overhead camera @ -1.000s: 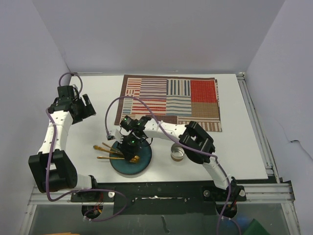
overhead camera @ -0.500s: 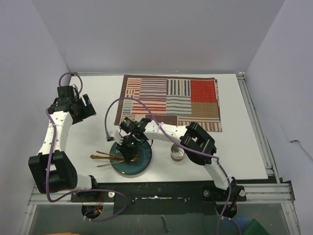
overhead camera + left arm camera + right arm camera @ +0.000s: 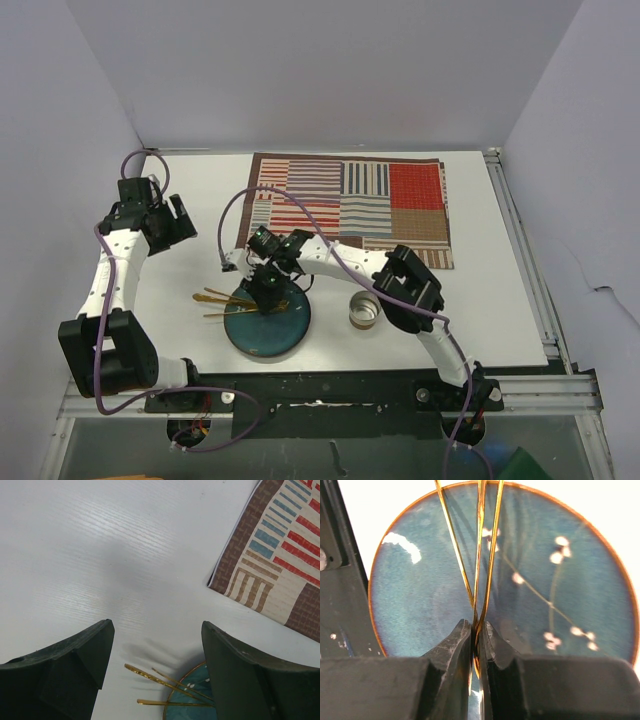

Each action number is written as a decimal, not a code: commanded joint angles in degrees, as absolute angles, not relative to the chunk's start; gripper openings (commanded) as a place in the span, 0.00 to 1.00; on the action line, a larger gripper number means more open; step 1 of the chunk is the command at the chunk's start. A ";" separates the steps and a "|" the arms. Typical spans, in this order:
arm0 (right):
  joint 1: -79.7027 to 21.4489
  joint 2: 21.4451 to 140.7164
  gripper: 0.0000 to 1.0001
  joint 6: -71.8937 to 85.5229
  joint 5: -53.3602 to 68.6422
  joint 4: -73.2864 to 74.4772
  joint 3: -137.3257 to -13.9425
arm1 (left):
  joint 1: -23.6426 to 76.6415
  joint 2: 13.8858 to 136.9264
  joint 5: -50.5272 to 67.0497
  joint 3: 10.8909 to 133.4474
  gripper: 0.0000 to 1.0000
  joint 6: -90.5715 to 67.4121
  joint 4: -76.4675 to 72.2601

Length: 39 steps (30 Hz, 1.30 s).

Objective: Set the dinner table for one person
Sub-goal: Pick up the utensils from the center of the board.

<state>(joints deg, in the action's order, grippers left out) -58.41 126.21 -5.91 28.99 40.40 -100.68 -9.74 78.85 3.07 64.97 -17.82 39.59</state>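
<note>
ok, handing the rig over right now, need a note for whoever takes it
Left gripper: open, holding nothing, over bare table on the left.
Right gripper: shut on three gold cutlery pieces, pinched together over the plate.
Plate: near edge of the table, off the placemat. Cup to its right, also off the placemat.
Done: cutlery gripped.
Left: nothing is on the placemat yet; plate, cutlery and cup probably all go there.

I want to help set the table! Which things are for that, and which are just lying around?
For the job: dinner table, striped placemat, blue plate, gold cutlery pinched in the right pincer, probably the small cup.

Just lying about: green thing below the table's near edge; I can't tell what it is.
</note>
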 commanded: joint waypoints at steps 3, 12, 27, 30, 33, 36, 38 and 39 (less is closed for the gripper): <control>-56.36 123.78 0.00 -7.21 25.40 40.86 -106.14 | -9.93 78.02 3.34 65.21 0.71 -17.71 36.43; -52.49 118.12 0.00 -5.78 22.35 38.64 -98.98 | -9.93 78.42 3.44 64.89 0.71 -17.58 36.27; -43.88 102.58 0.00 -3.36 18.80 32.72 -75.89 | -9.93 79.44 3.68 64.73 0.71 -17.93 35.21; -43.51 101.67 0.00 -2.67 18.91 31.33 -74.17 | -9.93 79.58 3.77 64.85 0.71 -18.02 35.28; -43.18 101.45 0.00 -2.21 19.21 30.72 -72.95 | -9.93 79.63 3.65 65.10 0.71 -17.77 35.44; -42.98 101.39 0.00 -1.73 18.74 30.90 -72.13 | -9.93 79.54 3.43 65.15 0.71 -17.67 35.53; -42.89 101.26 0.00 -1.26 18.73 30.44 -71.42 | -9.93 79.62 3.73 65.04 0.71 -17.69 35.30; -42.81 101.06 0.00 -0.99 19.03 29.85 -70.92 | -9.93 79.69 3.83 65.00 0.71 -17.67 35.14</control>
